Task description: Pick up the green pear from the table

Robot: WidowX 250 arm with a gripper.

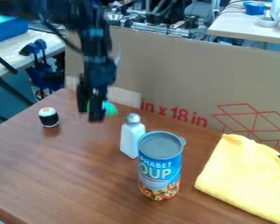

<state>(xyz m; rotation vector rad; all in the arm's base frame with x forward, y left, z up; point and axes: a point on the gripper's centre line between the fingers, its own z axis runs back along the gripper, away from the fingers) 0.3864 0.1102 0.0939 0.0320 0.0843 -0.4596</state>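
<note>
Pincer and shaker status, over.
Pincer near table's far edge; green object beside it, hold unclear. White shaker upright. Soup can crowds shaker's near side.

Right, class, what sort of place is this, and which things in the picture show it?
Probably a robotics lab or workshop. A black robot arm hangs over the brown table, a cardboard sheet screens its back edge, and metal equipment is crowded behind that.

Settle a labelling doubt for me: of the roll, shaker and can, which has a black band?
The roll, furthest left: black wraps its middle, while the shaker is white with a silvery top and the can has a blue label.
</note>
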